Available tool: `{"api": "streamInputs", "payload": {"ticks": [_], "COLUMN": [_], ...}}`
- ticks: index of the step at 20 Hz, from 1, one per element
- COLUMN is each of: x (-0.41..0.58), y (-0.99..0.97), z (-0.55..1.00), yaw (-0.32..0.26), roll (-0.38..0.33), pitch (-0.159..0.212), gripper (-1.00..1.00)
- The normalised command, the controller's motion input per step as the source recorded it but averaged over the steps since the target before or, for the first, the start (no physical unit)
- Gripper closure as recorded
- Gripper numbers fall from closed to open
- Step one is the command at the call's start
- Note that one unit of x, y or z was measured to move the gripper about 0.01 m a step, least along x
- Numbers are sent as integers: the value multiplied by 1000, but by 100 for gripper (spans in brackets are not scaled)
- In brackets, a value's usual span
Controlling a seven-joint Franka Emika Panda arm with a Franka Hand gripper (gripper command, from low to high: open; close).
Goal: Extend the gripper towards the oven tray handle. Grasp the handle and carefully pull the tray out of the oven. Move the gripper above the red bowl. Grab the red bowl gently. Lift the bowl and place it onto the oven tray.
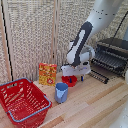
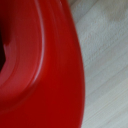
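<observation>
Nearest in the exterior view sits a large red plastic mesh basket with a blue rim (image 1: 20, 101), on the pale wooden table (image 1: 95, 107) toward the exterior view's left. Just beside it, toward the middle, stands a small blue cup (image 1: 61, 92), upright on the boards. Behind the basket and cup, a yellow and red printed box (image 1: 48, 74) stands upright near a tall woven cane screen (image 1: 30, 35) that closes off the back of the scene.

Beyond the cup, the white blocky gripper (image 1: 71, 77) of the bulky white robot arm (image 1: 85, 37) is lowered right over the small shallow red bowl (image 1: 69, 80), which rests on the table between the printed box and the oven. Only part of the bowl's rim shows beneath the gripper body. The fingers are below the gripper housing, down at the bowl, and they are spread wide open, not closed or pinching the rim.

In the wrist view the red bowl (image 2: 45, 70) fills most of the picture, its smooth curved wall very close to the camera, with the pale wood grain of the table (image 2: 107, 60) beside it. No fingertip shows there.

Farthest, at the exterior view's right, the boxy dark toaster oven (image 1: 116, 46) stands open, and its flat dark wire tray (image 1: 106, 62) of thin parallel bars juts out of the front toward the arm.
</observation>
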Motion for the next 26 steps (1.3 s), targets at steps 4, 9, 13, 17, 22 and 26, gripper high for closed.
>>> {"api": "streamInputs", "payload": {"ticks": [4,9,13,17,22,26], "x": [0,0,0,1,-2,54], "y": [0,0,0,0,-38,-69], "z": [0,0,0,1,57,384], "yaw": [46,10,-47,-156,-147,-249], "roll": [0,0,3,42,56,45], "pitch": [0,-18,-73,-60,-22,-15], "gripper": [100,100,100,100,100,100]}}
